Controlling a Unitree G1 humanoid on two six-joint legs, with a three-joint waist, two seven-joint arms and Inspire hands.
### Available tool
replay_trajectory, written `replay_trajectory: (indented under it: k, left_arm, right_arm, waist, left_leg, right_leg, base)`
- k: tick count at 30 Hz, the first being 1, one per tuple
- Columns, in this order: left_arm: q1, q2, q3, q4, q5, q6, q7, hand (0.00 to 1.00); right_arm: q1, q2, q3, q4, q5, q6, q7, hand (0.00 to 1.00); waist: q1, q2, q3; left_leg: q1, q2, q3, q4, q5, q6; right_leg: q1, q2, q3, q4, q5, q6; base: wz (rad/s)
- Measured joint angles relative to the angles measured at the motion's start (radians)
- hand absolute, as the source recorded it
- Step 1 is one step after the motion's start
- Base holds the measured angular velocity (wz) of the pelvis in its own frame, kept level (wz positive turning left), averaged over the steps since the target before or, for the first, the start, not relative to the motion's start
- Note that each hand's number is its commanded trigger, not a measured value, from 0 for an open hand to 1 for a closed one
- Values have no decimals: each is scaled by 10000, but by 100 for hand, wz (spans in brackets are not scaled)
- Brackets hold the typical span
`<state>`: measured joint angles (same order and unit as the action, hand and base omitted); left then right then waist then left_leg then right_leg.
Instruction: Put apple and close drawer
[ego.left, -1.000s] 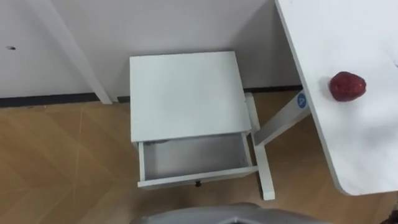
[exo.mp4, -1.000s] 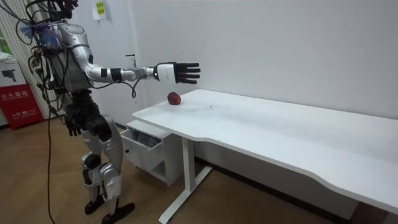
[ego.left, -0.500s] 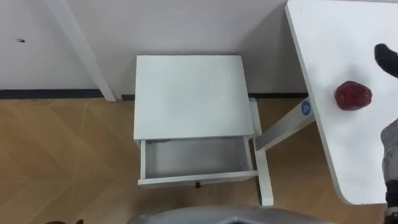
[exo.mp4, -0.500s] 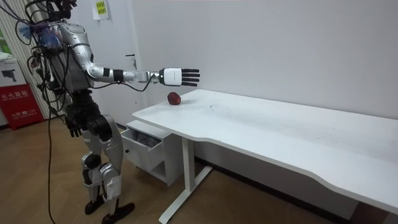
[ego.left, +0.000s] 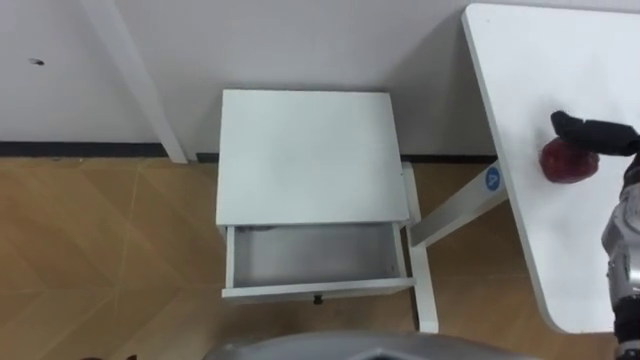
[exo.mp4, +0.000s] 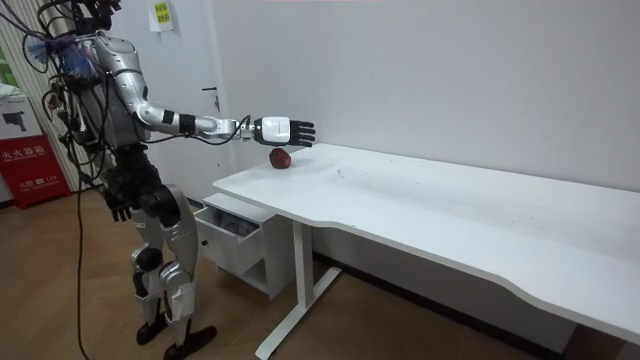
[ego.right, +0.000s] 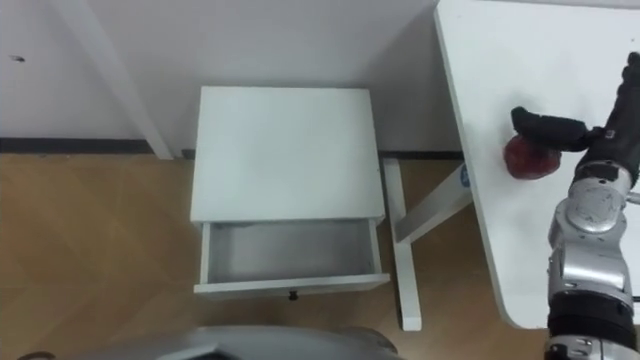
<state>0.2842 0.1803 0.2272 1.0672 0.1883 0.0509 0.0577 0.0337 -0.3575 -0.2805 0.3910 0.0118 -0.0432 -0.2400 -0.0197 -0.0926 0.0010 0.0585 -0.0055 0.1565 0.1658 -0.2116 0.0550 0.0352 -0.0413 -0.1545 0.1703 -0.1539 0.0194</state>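
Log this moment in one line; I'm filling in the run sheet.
phase: reaching | right hand open over apple | apple on table, ungrasped | drawer open, empty

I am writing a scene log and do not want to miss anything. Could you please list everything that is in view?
apple: one, red, on the desk near its end
desk: one, white, at the robot's right
cabinet: one, white, against the wall, beside the desk
drawer: one, white, in the cabinet, pulled open
floor: brown wood
sign: one, red, at the room view's left edge
right robot hand: one, black, open over the apple; contact unclear
left robot hand: one, dark, low by the robot's hip
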Motion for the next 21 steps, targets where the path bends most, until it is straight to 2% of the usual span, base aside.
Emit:
replay_trajectory:
  k: [2, 4, 10, 17, 21]
  left_arm:
    - [-26, -6, -1, 152, 1, 1, 0, 0]
    - [-31, -6, -1, 186, 3, 1, 0, 0]
    - [-47, -9, -1, 340, 8, 2, -1, 0]
    - [-102, -8, 1, 353, 4, 1, -2, 0]
    - [-215, -2, 6, 354, 1, -67, -17, 0]
  right_arm:
    - [113, 0, 10, 0, -177, 0, 61, 0]
    - [165, 0, 17, 1, -274, 0, 133, 0]
    - [231, 0, 54, 9, -637, 0, 357, 0]
    - [231, 0, 157, 8, -673, 0, 412, 0]
    - [232, 3, 223, -17, -1244, -6, 471, 0]
  waist:
    - [-1, 81, -40]
    - [-5, 115, -48]
    - [-1, 121, -22]
    - [-11, 28, 54]
    - [-6, 26, 50]
  left_leg:
    - [37, 0, 6, -7, 0, 0]
    - [51, 0, 21, -5, 0, 0]
    - [54, 0, 27, -1, 0, 0]
    - [1, 1, 19, -33, -2, 0]
    - [-36, 1, 18, -32, -4, 1]
  right_leg:
    - [32, 3, 9, 13, 0, 0]
    - [39, 8, 15, 16, 0, -1]
    - [35, 9, 16, 27, 2, -3]
    - [-12, 19, -10, 2, 2, -2]
    - [-36, 23, -11, -9, 3, 0]
  base:
    - [0]
    - [0]
    - [0]
    - [0]
    - [0]
